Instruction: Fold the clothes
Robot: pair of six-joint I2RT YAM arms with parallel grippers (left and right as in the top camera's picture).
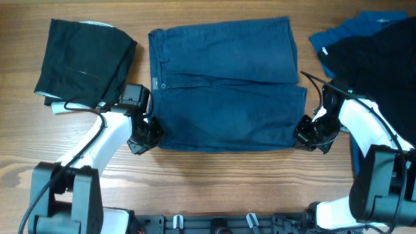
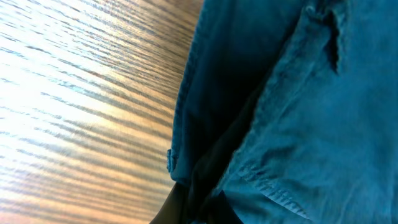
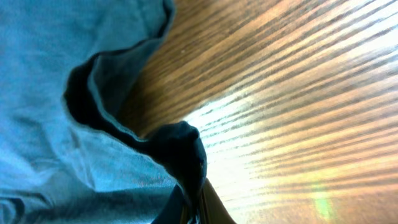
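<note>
Navy garment (image 1: pixel 227 84) lay spread at the middle of the table (image 1: pixel 214 185), pinched at both near corners.
The left gripper (image 1: pixel 144 133) was pressed together on its 7 o'clock corner, the right gripper (image 1: pixel 312 133) on its 5 o'clock corner. A folded black garment (image 1: pixel 81 58) sat at 10 o'clock; a brighter blue garment (image 1: pixel 354 32) and a second black garment (image 1: pixel 383 65) lay at 2 o'clock.

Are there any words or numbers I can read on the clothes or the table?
No text here can be read.
Pale mark on the bright blue garment: too small to read.
Grey tag on the navy shorts: too blurred to read.
</note>
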